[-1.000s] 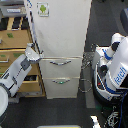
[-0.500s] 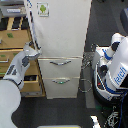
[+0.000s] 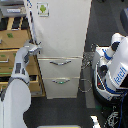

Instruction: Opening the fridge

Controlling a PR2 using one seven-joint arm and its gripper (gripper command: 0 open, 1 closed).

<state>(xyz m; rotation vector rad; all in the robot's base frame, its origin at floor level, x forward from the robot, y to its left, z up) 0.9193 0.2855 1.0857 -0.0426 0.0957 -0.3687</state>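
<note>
The fridge (image 3: 62,30) is a tall white unit in the middle of the exterior view. Its large upper door looks closed and carries a small green-and-white sticker (image 3: 43,9). Below it are two drawers with curved silver handles (image 3: 63,63). My arm (image 3: 20,67) reaches up from the lower left of the view. Its gripper (image 3: 36,48) sits against the left edge of the upper door, just above the top drawer. The frame is too coarse to show whether the fingers are open or shut on the edge.
A tan wooden drawer cabinet (image 3: 12,45) stands directly left of the fridge, behind my arm. A white robot with blue lettering (image 3: 115,70) and cables (image 3: 90,75) stands close to the fridge's right side. The floor is dark.
The gripper has crept slightly up and toward the fridge door's left edge. The door and drawers have not moved.
</note>
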